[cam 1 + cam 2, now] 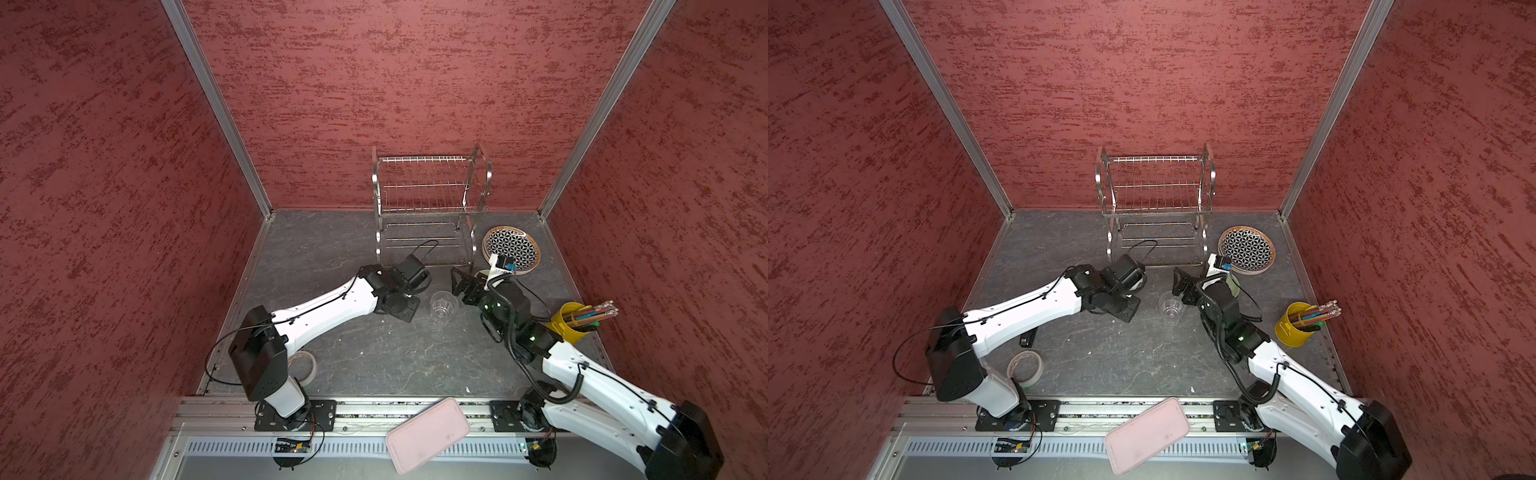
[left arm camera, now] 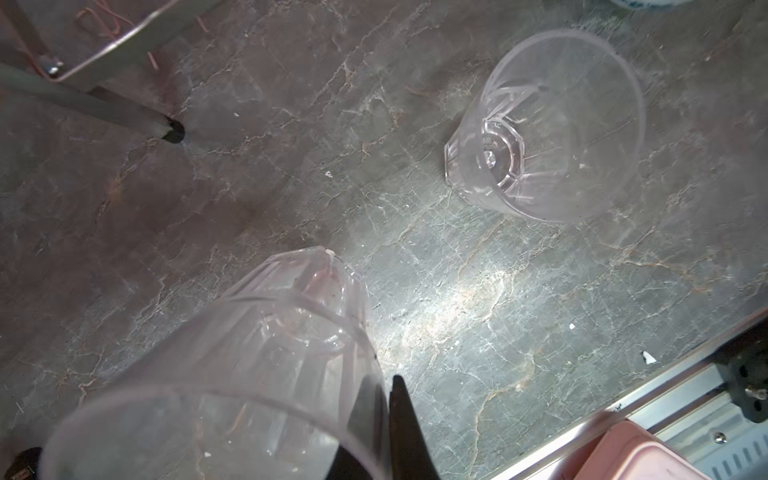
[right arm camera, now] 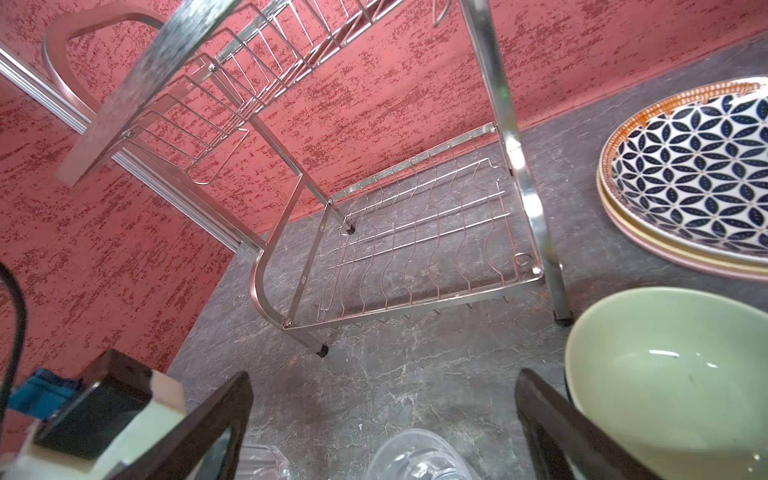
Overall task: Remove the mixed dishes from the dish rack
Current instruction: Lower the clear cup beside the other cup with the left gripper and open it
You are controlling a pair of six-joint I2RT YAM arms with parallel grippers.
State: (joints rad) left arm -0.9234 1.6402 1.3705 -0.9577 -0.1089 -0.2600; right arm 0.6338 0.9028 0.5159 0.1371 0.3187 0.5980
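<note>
Jaws of the left gripper [image 2: 381, 380] are pinching the thin wall of the held clear cup [image 2: 257, 353] near its rim, with one finger inside the cup and one outside. I think it is gripping that way because the cup is too wide to hug, and the wall is easy to pinch. Jaws of the right gripper [image 3: 384, 374] are standing wide apart and holding nothing. They are hanging just over the standing clear cup [image 1: 443, 306], which is sitting free on the table [image 1: 332, 257] between the two arms.

The held clear cup is pointing its base toward the table and its mouth back toward the wrist. Its long line is running from mouth to base and leaning a bit. That is looking like a good way to set it down on its base. The standing clear cup is sitting upright, mouth up.

The dish rack [image 1: 428, 199] is standing by the back wall with both shelves bare, so the held cup is likely the last thing to put down. The black-and-white plate [image 1: 512, 248] is lying flat just beside the rack, on top of the yellow-orange plate [image 3: 727, 262] and the pink plate [image 3: 727, 275], likely piled to save room. The pale green bowl [image 3: 673, 374] is sitting near them, mouth up.
</note>
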